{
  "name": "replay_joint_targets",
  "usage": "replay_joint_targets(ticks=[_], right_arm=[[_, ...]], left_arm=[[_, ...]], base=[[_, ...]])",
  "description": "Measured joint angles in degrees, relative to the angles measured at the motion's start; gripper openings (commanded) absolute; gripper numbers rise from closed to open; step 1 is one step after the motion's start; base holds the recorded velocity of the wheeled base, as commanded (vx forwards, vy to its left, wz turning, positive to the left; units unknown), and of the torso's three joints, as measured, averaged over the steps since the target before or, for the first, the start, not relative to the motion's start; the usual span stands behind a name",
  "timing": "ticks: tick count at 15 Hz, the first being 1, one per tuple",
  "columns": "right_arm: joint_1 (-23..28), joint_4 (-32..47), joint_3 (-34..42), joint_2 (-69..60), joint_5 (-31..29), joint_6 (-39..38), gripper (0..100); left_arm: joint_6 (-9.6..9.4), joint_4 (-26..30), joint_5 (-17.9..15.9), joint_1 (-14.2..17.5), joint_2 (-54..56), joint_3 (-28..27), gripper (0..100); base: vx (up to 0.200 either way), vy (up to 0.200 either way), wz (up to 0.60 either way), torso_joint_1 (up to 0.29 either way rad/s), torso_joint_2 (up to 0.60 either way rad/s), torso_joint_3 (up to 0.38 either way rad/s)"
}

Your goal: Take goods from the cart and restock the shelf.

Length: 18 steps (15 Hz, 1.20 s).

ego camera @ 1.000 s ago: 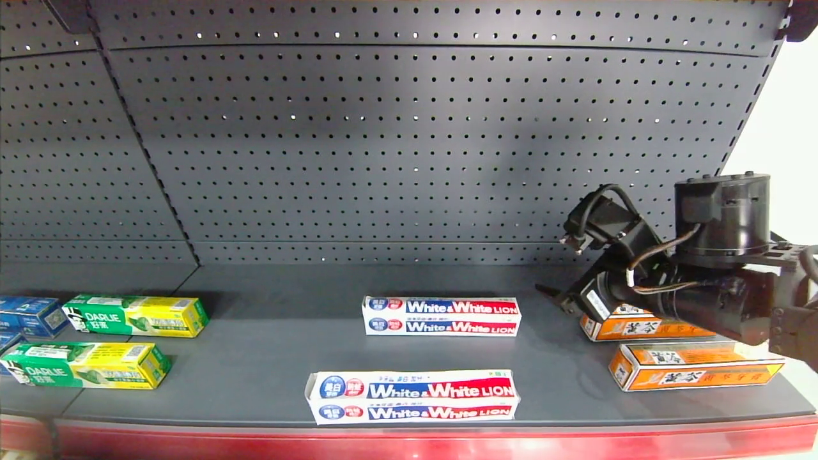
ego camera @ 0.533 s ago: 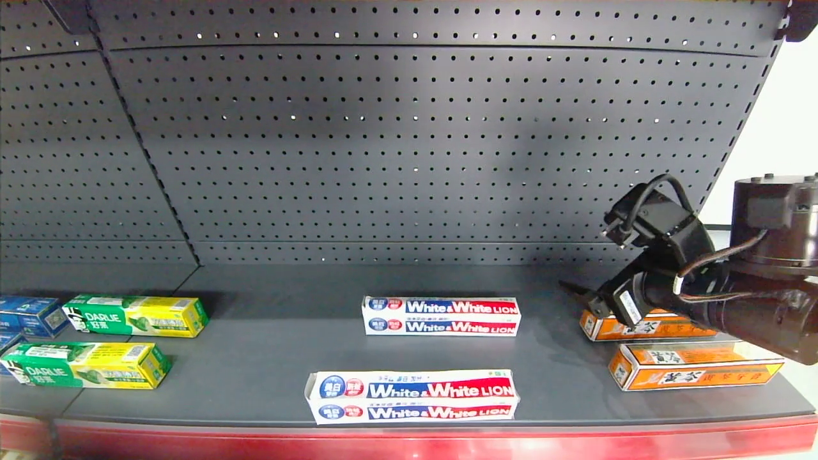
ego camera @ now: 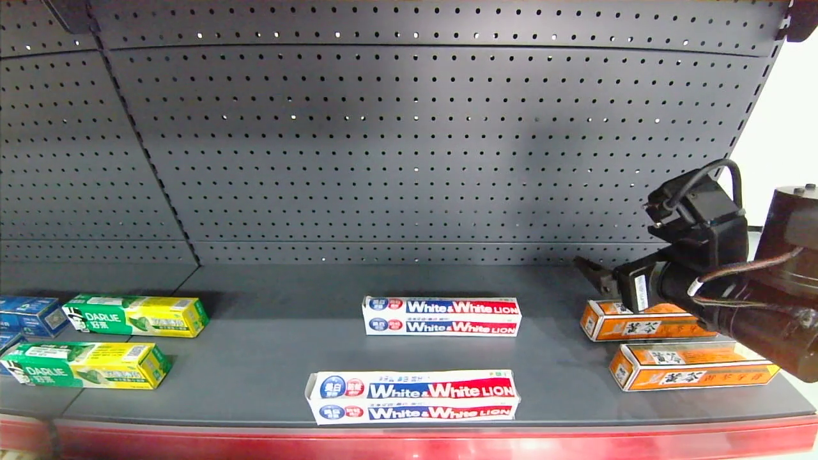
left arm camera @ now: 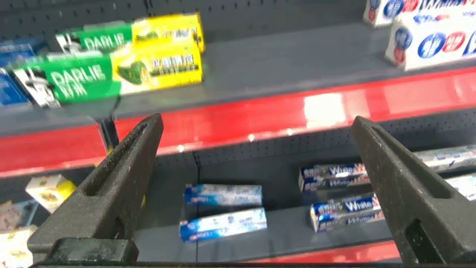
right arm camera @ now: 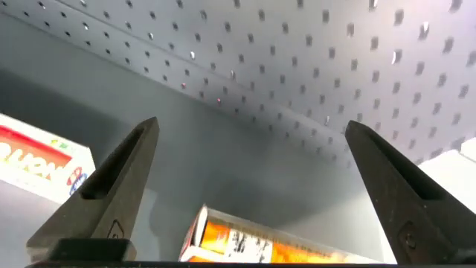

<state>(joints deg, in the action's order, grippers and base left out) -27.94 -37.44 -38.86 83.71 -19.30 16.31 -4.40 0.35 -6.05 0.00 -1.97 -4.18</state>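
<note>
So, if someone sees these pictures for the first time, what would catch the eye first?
Probably the two red, white and blue toothpaste boxes, lying one behind the other in the middle of the grey shelf. Next comes the right hand, open, hanging just above the rear one of two orange boxes at the shelf's right end. At the left end lie green and yellow boxes.
</note>
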Motion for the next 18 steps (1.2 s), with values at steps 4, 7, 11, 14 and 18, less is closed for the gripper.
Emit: replay_joint_targets(ticks=[4,7,11,14,18], right_arm=[[0.1,-1.0,0.6,-1.4,-0.2,-1.4,100],[1.9,-1.7,-0.3,-1.8,0.2,-1.7,100],[3.9,-3.5,-1.0,-2.0,0.5,-2.7,100],[4.5,-3.9,-0.8,-2.0,0.7,-2.8,100],[5.2,-4.4,-0.7,-2.1,1.7,-2.9,100]], left_arm=[[-4.52,1.1,-0.3,-2.1,-17.9,-15.0,100],[-12.67,0.2,-0.5,-7.2,-34.3,-19.7,100],[-17.71,-1.5,0.5,-12.4,-50.1,-19.7,100],[-18.35,-3.6,1.4,-13.2,-58.0,-20.6,100],[-19.27,-6.9,4.1,-13.4,-66.4,-24.3,100]], base=[[0.000,0.000,0.00,0.000,0.00,0.000],[0.000,0.000,0.00,0.000,0.00,0.000],[0.000,0.000,0.00,0.000,0.00,0.000],[0.000,0.000,0.00,0.000,0.00,0.000],[0.000,0.000,0.00,0.000,0.00,0.000]])
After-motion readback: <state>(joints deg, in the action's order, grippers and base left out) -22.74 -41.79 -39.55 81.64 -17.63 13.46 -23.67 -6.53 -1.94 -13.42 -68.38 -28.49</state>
